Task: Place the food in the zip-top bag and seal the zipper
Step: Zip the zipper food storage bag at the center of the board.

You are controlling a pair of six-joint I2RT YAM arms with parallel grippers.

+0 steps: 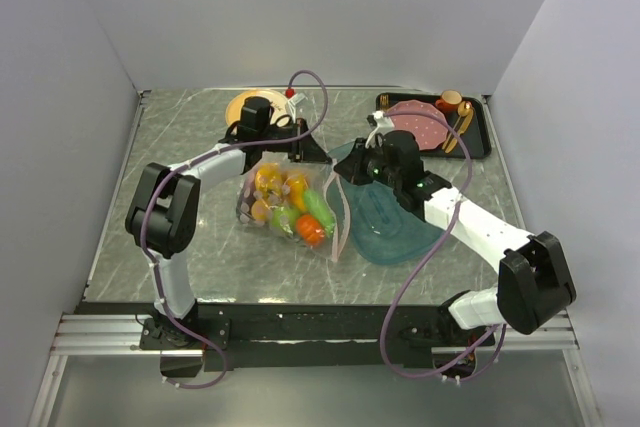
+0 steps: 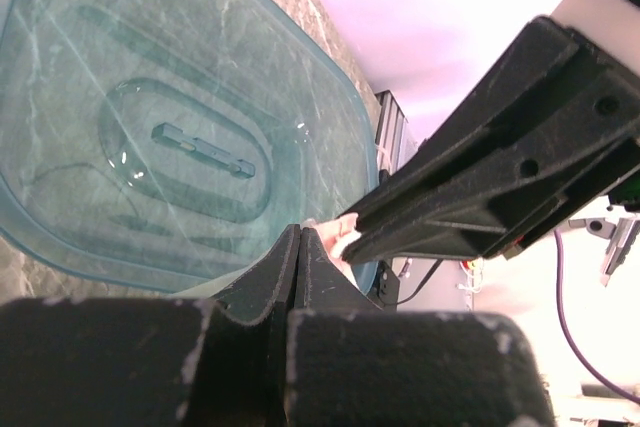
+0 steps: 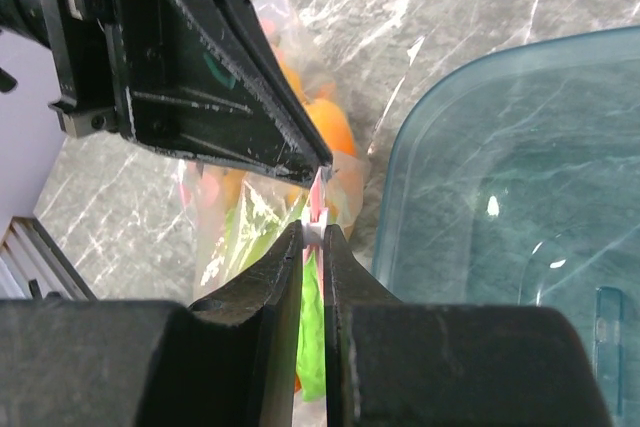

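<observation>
The zip-top bag (image 1: 285, 205) lies in the middle of the table with the food (image 1: 295, 209) inside: yellow, orange, green and red-orange pieces. The pink zipper (image 1: 334, 222) runs along its right edge. My left gripper (image 1: 318, 157) is shut on the far end of the zipper; in the left wrist view its jaws (image 2: 299, 232) pinch the pink strip (image 2: 343, 235). My right gripper (image 1: 336, 177) is right beside it. In the right wrist view (image 3: 317, 229) it is shut on the zipper's white slider (image 3: 316, 232), with green food (image 3: 312, 327) behind.
The teal oval tray (image 1: 400, 232) lies just right of the bag, under my right arm. A black tray (image 1: 482, 132) with a pink plate (image 1: 425, 125) and brown items stands at the back right. A tan plate (image 1: 240, 105) sits at the back.
</observation>
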